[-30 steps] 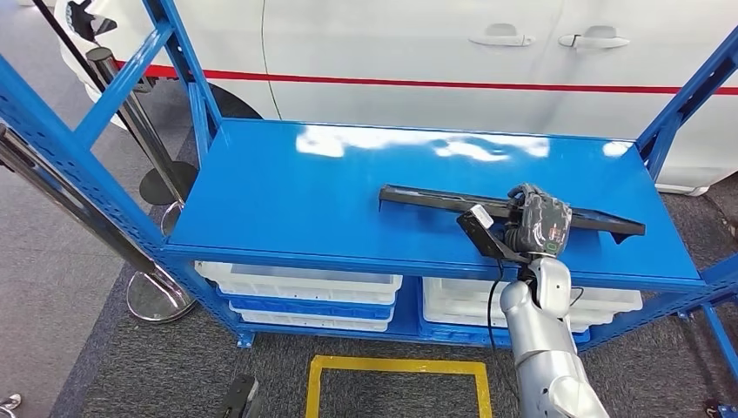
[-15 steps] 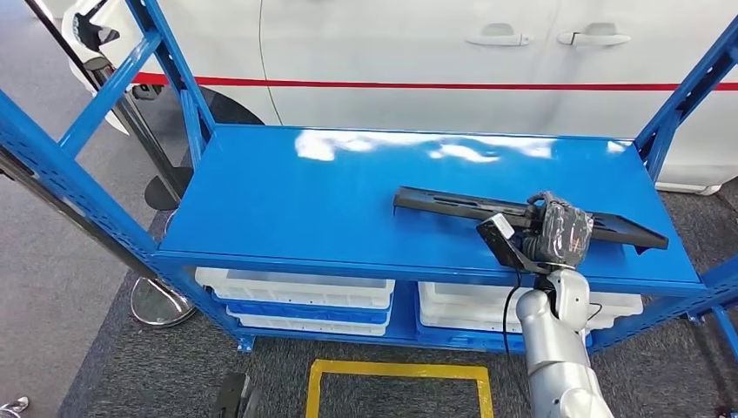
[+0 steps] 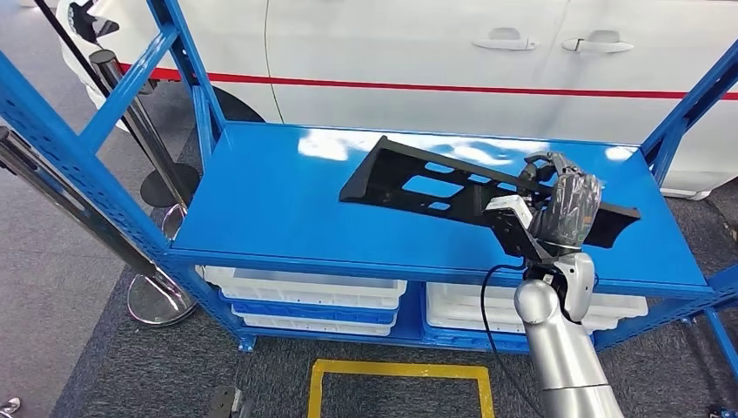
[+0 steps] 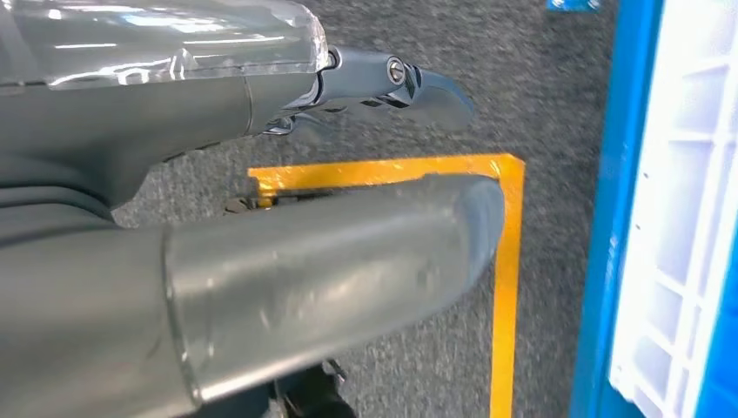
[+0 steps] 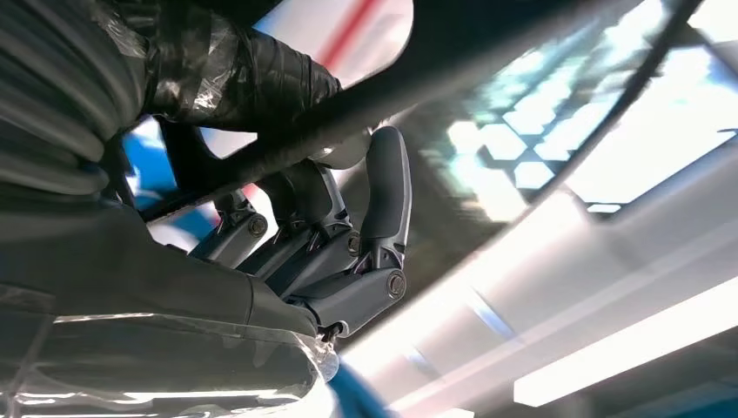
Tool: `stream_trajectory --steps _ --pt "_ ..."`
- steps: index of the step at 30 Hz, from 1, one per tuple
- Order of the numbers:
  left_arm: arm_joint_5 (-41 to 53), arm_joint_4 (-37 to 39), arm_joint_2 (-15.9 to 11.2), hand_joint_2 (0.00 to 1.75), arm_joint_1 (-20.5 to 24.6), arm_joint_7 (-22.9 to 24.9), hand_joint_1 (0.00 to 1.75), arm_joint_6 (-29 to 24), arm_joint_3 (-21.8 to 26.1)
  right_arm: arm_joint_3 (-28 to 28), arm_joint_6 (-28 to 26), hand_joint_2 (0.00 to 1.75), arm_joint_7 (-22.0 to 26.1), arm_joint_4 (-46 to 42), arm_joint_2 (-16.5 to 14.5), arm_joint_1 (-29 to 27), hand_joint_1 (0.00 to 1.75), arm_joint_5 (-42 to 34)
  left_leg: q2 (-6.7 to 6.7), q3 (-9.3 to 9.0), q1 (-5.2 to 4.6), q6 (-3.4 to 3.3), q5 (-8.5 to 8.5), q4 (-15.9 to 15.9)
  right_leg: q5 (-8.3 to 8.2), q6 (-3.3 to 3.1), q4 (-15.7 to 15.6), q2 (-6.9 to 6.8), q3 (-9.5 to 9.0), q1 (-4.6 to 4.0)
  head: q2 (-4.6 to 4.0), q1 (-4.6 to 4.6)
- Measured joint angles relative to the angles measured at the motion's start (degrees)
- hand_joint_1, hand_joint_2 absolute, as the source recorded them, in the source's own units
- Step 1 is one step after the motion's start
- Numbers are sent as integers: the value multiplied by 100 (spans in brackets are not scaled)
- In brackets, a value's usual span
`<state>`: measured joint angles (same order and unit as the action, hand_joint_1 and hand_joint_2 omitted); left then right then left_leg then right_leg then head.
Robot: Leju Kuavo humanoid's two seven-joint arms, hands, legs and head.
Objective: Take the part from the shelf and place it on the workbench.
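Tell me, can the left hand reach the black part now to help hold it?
Probably not yet: the left hand hangs low over the floor, while the black part is up at the shelf in the right hand.

Floor (image 3: 104, 348): grey carpet — yellow taped square (image 3: 399, 370) in front of the rack.
Rack (image 3: 261, 200): blue steel, glossy top shelf catching light glare.
Bins (image 3: 305, 292): white, stacked on the lower level.
Car (image 3: 418, 52): white, red stripe, two door handles — just behind the rack.
Stanchion (image 3: 139, 174): chrome post on round base, left.
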<state>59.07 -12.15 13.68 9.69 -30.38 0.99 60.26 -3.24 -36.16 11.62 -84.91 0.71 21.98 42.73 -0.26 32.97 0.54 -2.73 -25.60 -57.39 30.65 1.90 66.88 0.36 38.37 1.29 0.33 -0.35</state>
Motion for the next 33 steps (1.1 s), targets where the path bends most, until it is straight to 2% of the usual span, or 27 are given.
stream_trajectory --steps 1,2,3,4,6,7,8,9,12,14,16,17,18,19,20,21,23,24,27,28,30,32,33 --pt "-18 0 -4 131 -52 -17 0 1 7 -188 54 175 -12 -275 85 -96 175 -63 0 1 -5 -14 -4 -3 179 12 396 -2 185 -3 0 0" --pt "-33 0 -9 175 -105 -32 0 5 16 -362 103 175 -12 -515 159 -205 175 -130 -1 0 -10 -20 -12 -7 272 22 699 -3 332 -1 0 0" --pt "-44 0 -12 175 -154 -44 0 15 25 -525 148 175 4 -724 225 -308 175 -218 -5 -3 -13 -21 -22 -14 246 26 799 -4 387 1 0 -1" --pt "-52 0 -14 175 -198 -52 0 27 33 -678 195 175 33 -916 286 -398 175 -322 -12 -10 -13 -16 -35 -25 109 23 662 -6 326 4 0 0" --pt "-66 0 -11 175 -263 -64 0 48 41 -940 274 175 107 -1239 385 -520 175 -520 -23 -24 -11 12 -80 -64 -273 -3 -82 -10 -36 4 0 -1" --pt "-68 0 -10 175 -283 -70 0 53 44 -1043 298 175 131 -1358 417 -553 175 -575 -26 -22 -24 38 -108 -99 -392 -25 -422 -10 -198 -8 0 -1" --pt "-68 0 -9 175 -297 -75 0 57 49 -1134 316 175 144 -1463 441 -582 175 -614 -26 -15 -35 64 -129 -124 -440 -50 -627 -8 -295 -20 0 -1" --pt "-69 0 -10 175 -309 -80 0 65 56 -1215 343 175 157 -1553 462 -614 175 -666 -27 -7 -45 90 -144 -136 -427 -76 -700 -6 -326 -32 0 -2" --pt "-86 0 -12 175 -340 -95 0 119 79 -1467 540 175 241 -1789 532 -712 175 -978 -26 -5 -43 169 -196 -163 -431 -167 -725 -3 -338 -29 0 -2" --pt "-96 0 -9 175 -355 -118 0 187 85 -1699 705 175 327 -1946 573 -764 175 -1216 -17 128 -28 236 -428 -498 -442 -231 -756 -9 -356 -5 0 -3" --pt "-96 1 -4 175 -364 -165 0 291 86 -1958 799 175 390 -2089 592 -817 175 -1390 -9 461 -9 286 -798 -1229 -435 -262 -756 -18 -360 -7 0 -4" --pt "-91 1 -3 175 -367 -193 0 343 86 -2082 824 175 405 -2143 603 -835 175 -1457 -9 627 -1 300 -920 -1573 -431 -268 -753 -22 -360 -12 0 -3" --pt "-81 1 -3 175 -370 -216 0 381 85 -2193 836 175 413 -2187 614 -843 175 -1510 -8 721 1 302 -937 -1753 -427 -272 -750 -25 -363 -16 0 -4" --pt "-63 0 -2 175 -371 -233 0 404 85 -2292 844 175 415 -2228 624 -844 175 -1551 -8 711 1 293 -838 -1709 -422 -275 -748 -24 -370 -21 0 -4" --pt "-39 0 -2 175 -370 -239 0 405 85 -2374 846 175 415 -2265 632 -840 175 -1580 -9 593 0 272 -646 -1443 -417 -274 -747 -22 -381 -26 0 -4" --pt "-5 0 -2 175 -366 -235 0 372 84 -2438 846 175 415 -2296 637 -834 175 -1600 -9 404 -5 236 -418 -1032 -411 -271 -748 -20 -394 -30 0 -4" --pt "52 0 -2 175 -345 -209 0 248 79 -2524 835 175 414 -2329 647 -813 175 -1635 -10 82 -30 167 -165 -344 -402 -244 -744 -17 -403 -51 0 -3" --pt "58 0 -2 175 -336 -196 0 193 77 -2557 830 175 414 -2333 653 -805 175 -1653 -13 12 -45 146 -137 -185 -403 -221 -745 -17 -399 -55 0 -3" --pt "-37 0 -3 175 -331 -185 0 181 81 -2633 814 175 416 -2332 667 -803 175 -1679 -16 -17 -45 92 -112 -84 -408 -129 -756 -20 -403 -53 0 -2" --pt "-83 0 -3 175 -332 -180 0 186 87 -2648 809 175 422 -2332 671 -803 175 -1681 -12 -35 -31 58 -85 -43 -356 -102 -700 -22 -385 -53 0 -1" --pt "-169 0 0 175 -321 -140 0 139 117 -2673 819 175 437 -2320 683 -813 175 -1683 0 -62 -10 2 -43 18 -69 -69 -254 -23 -191 -50 0 1" --pt "-252 0 4 175 -313 -81 0 56 169 -2708 850 175 444 -2276 693 -853 175 -1677 4 -59 -17 -19 -40 22 269 -45 477 -23 159 -48 0 1" --pt "-288 0 7 175 -314 -61 0 29 196 -2731 863 175 444 -2245 695 -881 175 -1673 3 -59 -20 -20 -43 18 322 -34 713 -24 276 -44 0 1"
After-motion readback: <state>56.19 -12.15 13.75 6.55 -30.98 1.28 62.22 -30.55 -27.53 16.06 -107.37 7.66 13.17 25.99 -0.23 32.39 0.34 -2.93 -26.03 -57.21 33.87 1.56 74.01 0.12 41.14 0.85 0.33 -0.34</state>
